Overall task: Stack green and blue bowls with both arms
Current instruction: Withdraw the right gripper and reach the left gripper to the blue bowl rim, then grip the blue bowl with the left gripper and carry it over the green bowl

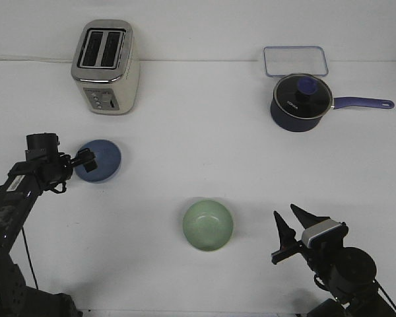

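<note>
Both slim jointed arms are matte black. The left arm (16,191) carries a thin black cable and a small white label. The right arm's black pointed two-finger gripper (292,224) bears a silver-grey block.

The periwinkle blue bowl (100,160) sits upright at the left of the bench; the sage green bowl (208,225) sits upright, empty, nearer and centre.

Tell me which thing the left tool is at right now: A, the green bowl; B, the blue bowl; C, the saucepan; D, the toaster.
B: the left tool is at the near rim of the blue bowl, while the green bowl sits alone mid-table, apart from both arms.
</note>
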You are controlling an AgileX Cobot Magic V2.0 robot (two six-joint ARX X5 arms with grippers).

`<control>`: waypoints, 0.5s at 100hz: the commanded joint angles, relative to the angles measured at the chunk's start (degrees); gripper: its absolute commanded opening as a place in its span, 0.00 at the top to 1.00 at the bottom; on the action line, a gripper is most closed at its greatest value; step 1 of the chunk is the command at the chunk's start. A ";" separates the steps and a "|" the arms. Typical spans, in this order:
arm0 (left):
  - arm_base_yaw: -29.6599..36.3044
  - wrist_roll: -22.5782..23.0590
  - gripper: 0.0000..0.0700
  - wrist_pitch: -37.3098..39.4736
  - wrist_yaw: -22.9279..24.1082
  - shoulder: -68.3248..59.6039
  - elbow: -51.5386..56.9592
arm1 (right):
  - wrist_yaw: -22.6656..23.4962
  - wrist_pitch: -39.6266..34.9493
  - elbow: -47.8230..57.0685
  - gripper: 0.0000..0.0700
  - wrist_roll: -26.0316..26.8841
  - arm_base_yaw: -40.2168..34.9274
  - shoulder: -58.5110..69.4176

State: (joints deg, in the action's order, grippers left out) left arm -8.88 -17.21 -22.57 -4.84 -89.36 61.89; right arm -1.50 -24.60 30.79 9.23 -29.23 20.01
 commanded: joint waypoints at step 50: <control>-0.22 2.89 0.98 -0.52 -0.17 -2.58 1.18 | 0.07 0.35 0.22 0.56 -0.48 -0.42 0.28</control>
State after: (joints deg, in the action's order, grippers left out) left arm -8.88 -15.33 -22.98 -4.86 -90.89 61.89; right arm -1.50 -24.62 30.81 9.23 -29.23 20.01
